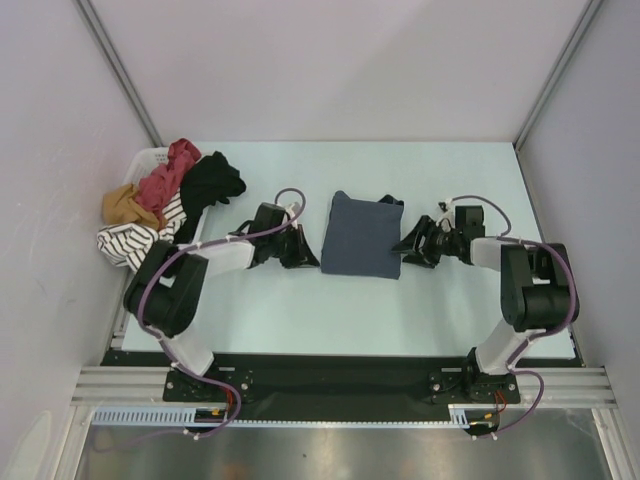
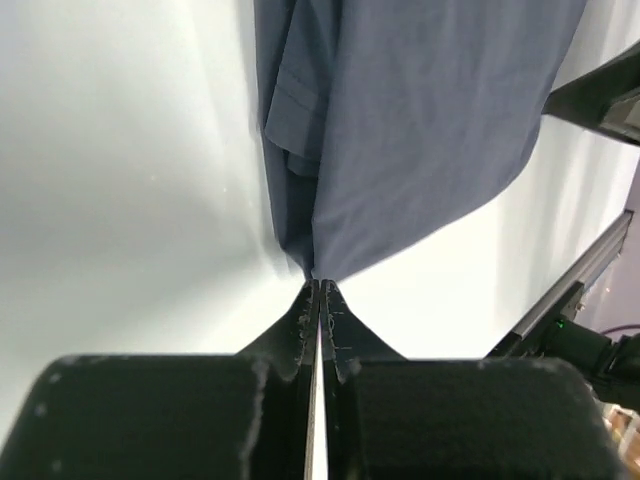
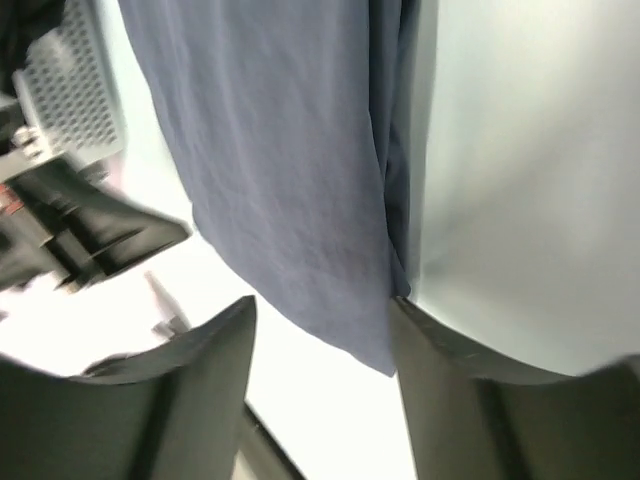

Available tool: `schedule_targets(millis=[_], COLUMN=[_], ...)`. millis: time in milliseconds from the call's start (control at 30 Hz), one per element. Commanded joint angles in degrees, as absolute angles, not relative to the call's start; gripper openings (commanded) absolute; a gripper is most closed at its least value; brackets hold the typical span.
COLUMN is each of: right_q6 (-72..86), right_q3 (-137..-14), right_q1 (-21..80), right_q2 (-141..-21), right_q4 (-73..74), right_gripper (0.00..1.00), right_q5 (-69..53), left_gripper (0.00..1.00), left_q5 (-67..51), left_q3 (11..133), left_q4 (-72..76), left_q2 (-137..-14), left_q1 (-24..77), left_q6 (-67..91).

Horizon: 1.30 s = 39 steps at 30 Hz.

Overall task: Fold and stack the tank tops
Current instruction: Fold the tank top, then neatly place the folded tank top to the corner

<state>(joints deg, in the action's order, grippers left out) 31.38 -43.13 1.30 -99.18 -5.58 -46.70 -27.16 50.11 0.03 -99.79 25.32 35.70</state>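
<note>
The slate blue-grey tank top [image 1: 362, 236] lies folded into a rectangle in the middle of the table. My left gripper [image 1: 308, 256] is at its near left corner. In the left wrist view the jaws [image 2: 318, 285] are shut, with the cloth's corner [image 2: 400, 120] drawn to a point at the tips. My right gripper [image 1: 408, 248] is at the near right corner. It is open [image 3: 322, 300], with the cloth's corner [image 3: 290, 200] lying between the fingers and not pinched. The brick red tank top [image 1: 170, 172] lies crumpled in the pile at the far left.
A white basket [image 1: 148, 158] at the far left edge holds the red top with black [image 1: 212, 185], mustard [image 1: 125, 205] and striped [image 1: 135, 240] clothes spilling over. A small dark bit of the folded top sticks out at its back edge. Walls close in on the table at the left, the right and the back.
</note>
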Motion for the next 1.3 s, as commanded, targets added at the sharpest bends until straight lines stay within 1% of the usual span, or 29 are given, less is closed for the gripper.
schedule_targets(millis=[0, 133, 200, 300, 333, 500, 600, 700, 733, 767, 867, 900, 933, 1000, 1033, 1133, 1200, 1233, 1267], right_q6=[26.3, 23.9, 22.9, 23.1, 23.4, 23.5, 23.4, 22.9, 22.7, 22.8, 24.7, 25.5, 26.4, 28.6, 29.3, 31.9, 33.0, 34.8, 35.4], right_q3=[-47.2, -54.7, -59.3, -64.0, -65.0, -71.7, -74.6, -75.9, -76.0, -75.9, -72.3, -69.1, -67.4, -61.5, -59.4, -53.8, -51.9, -50.6, -49.8], right_q1=[1.4, 3.7, 5.4, 7.3, 7.5, 8.5, 8.4, 8.0, 7.7, 7.1, 1.9, 0.5, -4.3, -8.2, -12.1, -16.8, -20.3, -21.2, -22.7], right_q2=[-94.0, -97.3, -100.7, -105.6, -106.7, -113.6, -116.4, -117.4, -117.3, -117.1, -113.9, -111.5, -109.9, -105.1, -103.7, -97.6, -94.6, -91.7, -90.1], right_q4=[5.1, 11.0, 14.0, 14.9, 15.0, 17.0, 17.9, 18.5, 19.2, 19.4, 18.4, 17.1, 16.2, 13.4, 12.5, 12.3, 13.4, 14.4, 15.2], right_gripper=[0.64, 0.66, 0.65, 0.62, 0.58, 0.51, 0.41, 0.2, 0.07, 0.0, 0.0, 0.0, 0.0, 0.0, 0.0, 0.0, 0.1, 0.33, 0.44], right_q5=[-33.9, -28.2, -22.9, -20.8, -20.8, -19.9, -20.0, -20.5, -20.0, -19.3, -19.2, -19.8, -20.2, -21.2, -21.1, -15.0, -8.6, -6.8, -3.9], left_gripper=[0.04, 0.05, 0.05, 0.04, 0.04, 0.03, 0.03, 0.04, 0.04, 0.04, 0.03, 0.03, 0.03, 0.03, 0.03, 0.03, 0.03, 0.03, 0.03], left_q5=[-20.2, -15.9, -13.9, -9.2, -7.4, -5.3, -4.9, -5.0, -4.9, -5.0, -5.1, -4.7, -4.7, -4.7, -4.7, -5.3, -5.4, -5.2, -4.1], left_q3=[49.2, 47.8, 47.1, 46.5, 46.3, 45.2, 44.8, 45.0, 45.0, 45.0, 44.9, 44.8, 44.7, 44.5, 44.4, 43.9, 43.6, 43.6, 43.4], left_q4=[-4.7, -6.8, -8.3, -10.0, -10.3, -11.4, -11.8, -12.2, -12.2, -12.2, -12.3, -12.3, -12.2, -11.8, -11.7, -10.9, -10.8, -10.9, -11.3], left_q2=[-91.9, -86.1, -83.0, -78.8, -77.9, -71.5, -69.3, -68.2, -68.1, -68.0, -67.8, -67.7, -67.5, -67.3, -67.2, -66.9, -66.7, -66.3, -66.1], left_q1=[25.9, 26.0, 26.0, 25.8, 25.7, 22.8, 21.5, 21.1, 21.2, 21.2, 21.2, 21.1, 21.2, 21.1, 21.2, 21.2, 21.1, 21.1, 21.1], left_q6=[32.3, 31.1, 30.9, 31.1, 31.2, 31.8, 32.0, 32.1, 32.2, 32.3, 32.3, 32.4, 32.5, 32.9, 33.0, 33.7, 34.1, 34.1, 34.3])
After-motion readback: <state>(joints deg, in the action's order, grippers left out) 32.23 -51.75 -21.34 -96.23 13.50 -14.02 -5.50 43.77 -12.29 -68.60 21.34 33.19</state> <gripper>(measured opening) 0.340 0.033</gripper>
